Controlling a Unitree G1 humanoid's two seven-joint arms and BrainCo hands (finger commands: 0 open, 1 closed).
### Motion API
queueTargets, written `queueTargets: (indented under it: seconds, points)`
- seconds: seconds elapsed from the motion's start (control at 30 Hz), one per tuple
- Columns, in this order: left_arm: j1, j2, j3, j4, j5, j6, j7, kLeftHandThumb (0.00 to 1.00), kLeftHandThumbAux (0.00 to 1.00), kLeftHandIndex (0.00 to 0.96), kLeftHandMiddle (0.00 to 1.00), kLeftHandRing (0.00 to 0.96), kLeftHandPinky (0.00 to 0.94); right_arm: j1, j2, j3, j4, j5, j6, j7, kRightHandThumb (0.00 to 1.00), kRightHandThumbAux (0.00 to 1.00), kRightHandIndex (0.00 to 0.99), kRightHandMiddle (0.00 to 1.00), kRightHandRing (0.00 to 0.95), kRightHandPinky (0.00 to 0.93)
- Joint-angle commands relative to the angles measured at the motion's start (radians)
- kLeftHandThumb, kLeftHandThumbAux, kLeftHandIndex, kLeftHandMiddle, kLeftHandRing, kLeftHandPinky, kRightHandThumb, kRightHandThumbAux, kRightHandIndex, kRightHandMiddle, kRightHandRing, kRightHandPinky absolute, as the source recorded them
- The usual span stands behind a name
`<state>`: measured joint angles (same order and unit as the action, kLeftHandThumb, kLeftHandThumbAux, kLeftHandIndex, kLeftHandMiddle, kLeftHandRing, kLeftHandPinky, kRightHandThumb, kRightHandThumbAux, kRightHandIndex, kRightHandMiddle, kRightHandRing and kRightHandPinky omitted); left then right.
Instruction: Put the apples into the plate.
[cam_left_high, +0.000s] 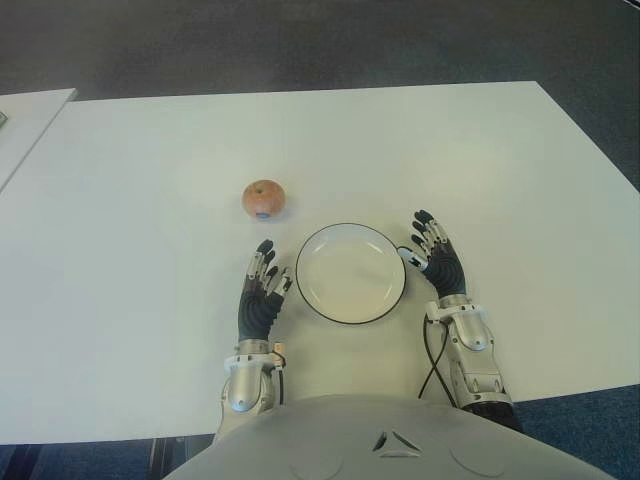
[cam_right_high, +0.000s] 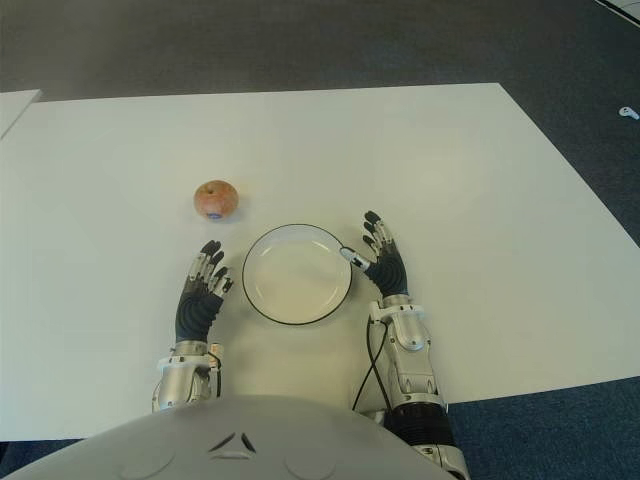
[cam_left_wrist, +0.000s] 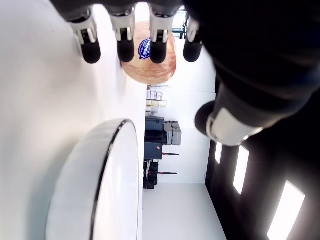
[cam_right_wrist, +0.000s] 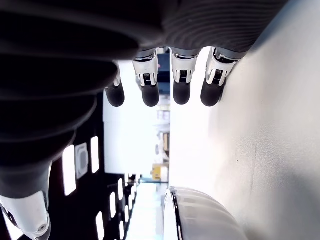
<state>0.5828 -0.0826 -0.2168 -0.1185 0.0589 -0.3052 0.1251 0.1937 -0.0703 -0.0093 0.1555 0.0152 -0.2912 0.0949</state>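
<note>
One reddish apple (cam_left_high: 264, 199) with a blue sticker sits on the white table (cam_left_high: 140, 200), a little beyond and left of the white, dark-rimmed plate (cam_left_high: 351, 273). The plate holds nothing. My left hand (cam_left_high: 262, 290) hovers just left of the plate, fingers stretched toward the apple, a short gap short of it; the left wrist view shows the apple (cam_left_wrist: 148, 57) past the fingertips (cam_left_wrist: 91, 51). My right hand (cam_left_high: 432, 250) hovers at the plate's right edge, fingers extended, holding nothing.
A second white table edge (cam_left_high: 25, 120) shows at the far left. Dark carpet (cam_left_high: 300, 40) lies beyond the table's far edge. My torso (cam_left_high: 390, 440) fills the bottom of the eye views.
</note>
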Motion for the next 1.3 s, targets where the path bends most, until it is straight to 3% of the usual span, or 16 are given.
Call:
queueTargets:
  seconds: [0.03, 0.5, 0.97, 1.13, 1.2, 1.3]
  points:
    - [0.007, 0.002, -0.004, -0.007, -0.001, 0.015, -0.014, 0.0, 0.658, 0.0, 0.0, 0.0, 0.0, 0.016, 0.004, 0.006, 0.012, -0.008, 0.034, -0.005, 0.127, 0.666, 0.0, 0.0, 0.0, 0.0]
    - [0.002, 0.003, -0.004, 0.0, -0.007, 0.008, -0.017, 0.0, 0.592, 0.0, 0.0, 0.0, 0.0, 0.019, 0.002, 0.006, 0.009, -0.001, 0.041, 0.0, 0.135, 0.655, 0.0, 0.0, 0.0, 0.0]
    - [-0.039, 0.014, 0.032, -0.002, 0.008, 0.024, -0.005, 0.0, 0.599, 0.0, 0.0, 0.0, 0.0, 0.021, 0.0, 0.006, 0.006, -0.015, 0.044, -0.011, 0.123, 0.662, 0.0, 0.0, 0.0, 0.0]
    - [-0.184, 0.119, 0.119, -0.026, 0.315, 0.07, 0.129, 0.049, 0.576, 0.0, 0.0, 0.0, 0.0, 0.014, 0.0, 0.003, 0.015, -0.019, 0.04, -0.017, 0.12, 0.672, 0.0, 0.0, 0.0, 0.0]
    - [-0.241, 0.157, 0.137, -0.05, 0.428, 0.137, 0.151, 0.078, 0.558, 0.003, 0.0, 0.0, 0.003, 0.008, 0.0, 0.002, 0.026, -0.02, 0.036, -0.017, 0.119, 0.673, 0.0, 0.0, 0.0, 0.0]
    - [-0.284, 0.182, 0.145, -0.057, 0.511, 0.19, 0.167, 0.138, 0.534, 0.022, 0.0, 0.0, 0.024, 0.004, 0.0, 0.002, 0.034, -0.021, 0.033, -0.018, 0.116, 0.67, 0.0, 0.0, 0.0, 0.0]
